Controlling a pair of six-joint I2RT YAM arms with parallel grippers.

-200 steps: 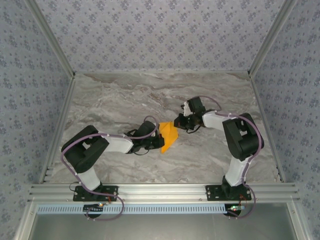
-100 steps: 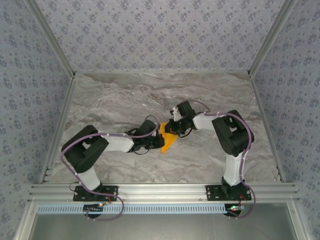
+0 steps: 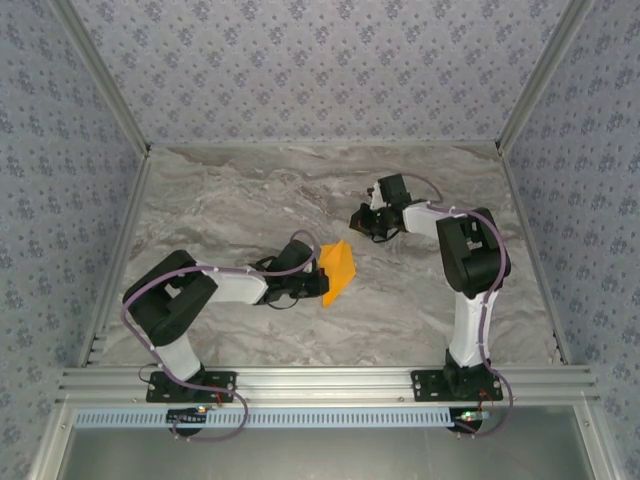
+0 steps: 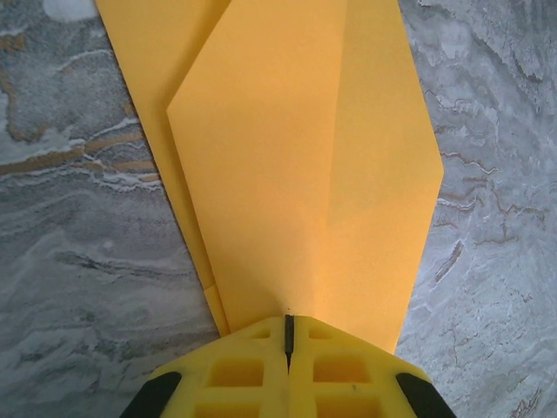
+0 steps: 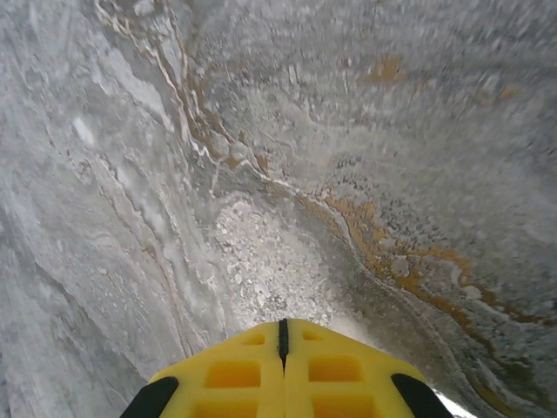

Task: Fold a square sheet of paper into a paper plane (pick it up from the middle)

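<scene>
Orange paper (image 3: pixel 338 268), folded into a kite shape, lies mid-worktop (image 3: pixel 230 200). We see the left fingers (image 4: pixel 261 353) pressed together, touching its edge; we can't tell if they pinch it. Right fingers (image 5: pixel 252 350) are pressed together over bare marble, well apart from it.

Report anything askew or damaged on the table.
The orange paper looks unevenly folded: in the left wrist view a strip of its lower layer sticks out past the top flap along the left edge, none on the right. No tears visible.
</scene>
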